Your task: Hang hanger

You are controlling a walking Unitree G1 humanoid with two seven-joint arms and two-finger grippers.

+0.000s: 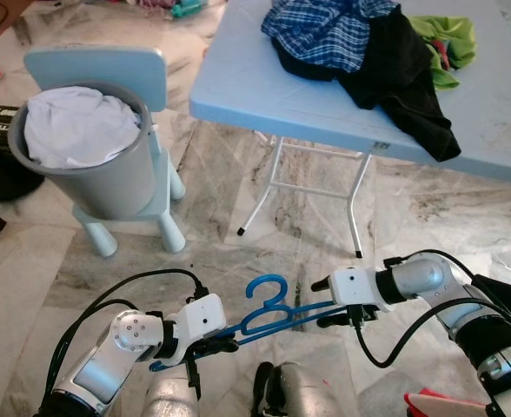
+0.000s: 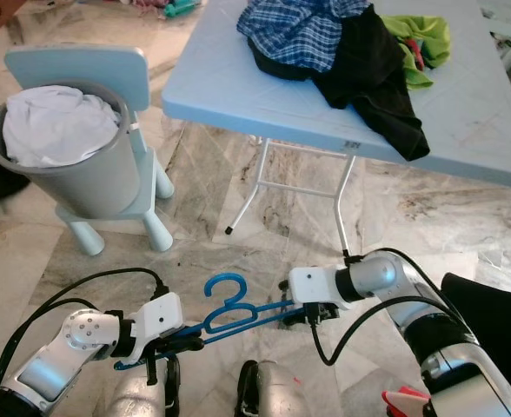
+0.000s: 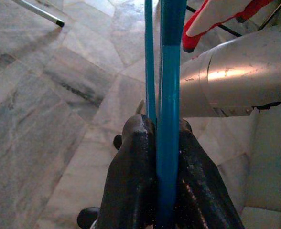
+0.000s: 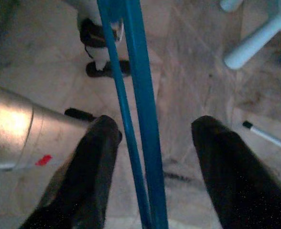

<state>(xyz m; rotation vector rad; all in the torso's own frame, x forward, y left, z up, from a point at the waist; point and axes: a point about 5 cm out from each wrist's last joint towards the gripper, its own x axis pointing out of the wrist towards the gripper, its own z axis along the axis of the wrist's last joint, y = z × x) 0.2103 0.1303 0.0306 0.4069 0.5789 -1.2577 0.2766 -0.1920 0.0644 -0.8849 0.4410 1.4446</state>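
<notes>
1. The left tool is pinched tight on one end of the blue hanger. In the left wrist view its two black fingers press on the blue bars from both sides, with no gap.
2. The right tool is at the other end of the hanger. In the right wrist view its fingers are spread wide, with the blue bars running between them and not touching. So I think the left tool is doing all the holding.
3. The hanger is up in the air, low down in front of the robot, above the marble floor. It lies almost flat between the two arms, with its hook pointing away from the robot.
4. I think it is held by one end so the hook stays free to catch on something.
5. I cannot see a rail or rod to hang it on. That part of the job is not done yet.
6. Ahead is a light blue tabletop on thin white legs. Clothes are piled on it: a checked shirt, a black garment and a green one.
7. On the robot's left a grey bucket full of white cloth sits on a small blue chair.
8. If the left tool slips, the hanger may drop to the floor.
</notes>
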